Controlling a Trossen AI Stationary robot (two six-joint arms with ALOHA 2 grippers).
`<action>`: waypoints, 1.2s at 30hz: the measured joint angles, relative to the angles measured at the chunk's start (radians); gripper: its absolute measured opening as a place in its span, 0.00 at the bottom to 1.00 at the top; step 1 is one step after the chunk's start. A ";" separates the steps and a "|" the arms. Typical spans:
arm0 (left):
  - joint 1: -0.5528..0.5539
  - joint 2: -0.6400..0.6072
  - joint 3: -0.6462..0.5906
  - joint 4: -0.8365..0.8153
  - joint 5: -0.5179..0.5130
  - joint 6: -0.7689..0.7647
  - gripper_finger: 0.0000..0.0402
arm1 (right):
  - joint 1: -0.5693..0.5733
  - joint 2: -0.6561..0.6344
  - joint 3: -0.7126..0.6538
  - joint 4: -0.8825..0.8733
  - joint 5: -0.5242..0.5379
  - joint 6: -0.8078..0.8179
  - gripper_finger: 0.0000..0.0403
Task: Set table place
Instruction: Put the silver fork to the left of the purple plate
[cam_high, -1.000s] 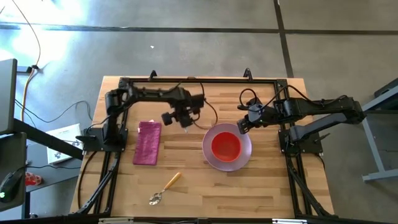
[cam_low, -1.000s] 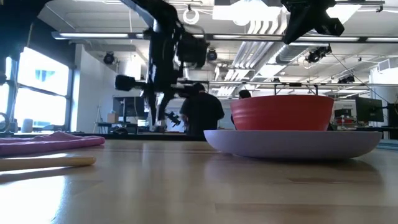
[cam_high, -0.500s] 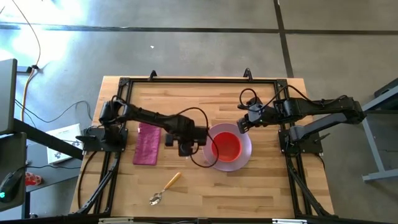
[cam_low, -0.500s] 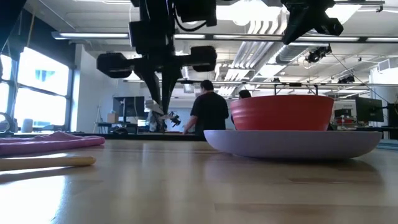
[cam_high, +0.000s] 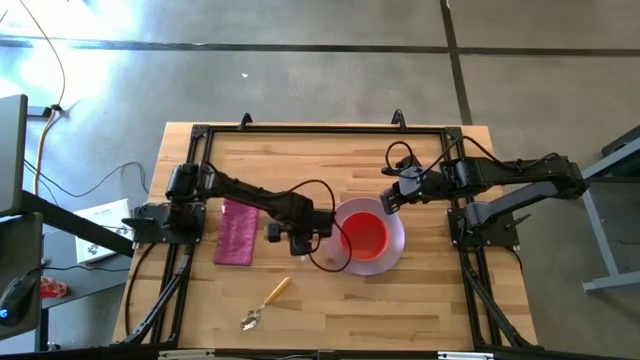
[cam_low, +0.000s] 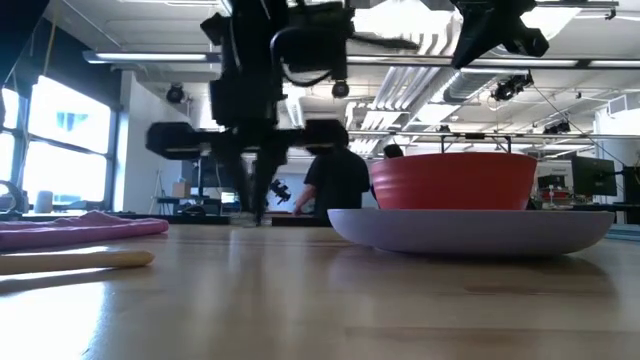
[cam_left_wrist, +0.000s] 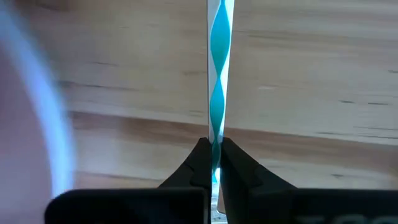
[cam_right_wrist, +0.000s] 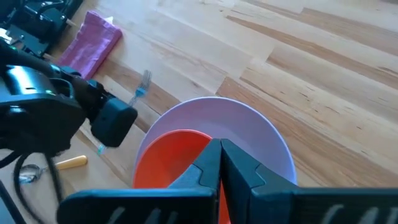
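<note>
- The magenta napkin (cam_high: 238, 230) lies flat on the left part of the table (cam_high: 300, 160), just beside the left arm's base.
- The wooden-handled spoon (cam_high: 264, 302) lies near the front edge, well apart from the napkin.
- The left gripper (cam_high: 297, 236) is low over the table between napkin and plate, its fingers (cam_left_wrist: 202, 163) clamped on the fork (cam_left_wrist: 219, 74), which shows a teal-and-white twisted handle in the left wrist view; the fork's tines (cam_right_wrist: 145, 78) point toward the table's far side.
- The lilac plate (cam_high: 392, 240) sits right of centre with the red bowl (cam_high: 364, 236) inside it.
- The right gripper (cam_high: 390, 200) hovers above the plate's far rim, its fingers (cam_right_wrist: 214, 163) pressed together, holding nothing.
</note>
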 joint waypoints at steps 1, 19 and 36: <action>0.000 0.000 -0.013 0.004 -0.001 -0.007 0.00 | 0.000 0.000 0.000 0.000 0.000 -0.003 0.00; -0.002 0.000 -0.050 0.101 -0.033 0.075 0.00 | 0.000 0.000 0.000 0.004 -0.003 -0.017 0.00; -0.002 0.000 -0.050 0.138 -0.033 0.078 0.00 | 0.000 0.000 0.000 0.015 -0.003 -0.009 0.00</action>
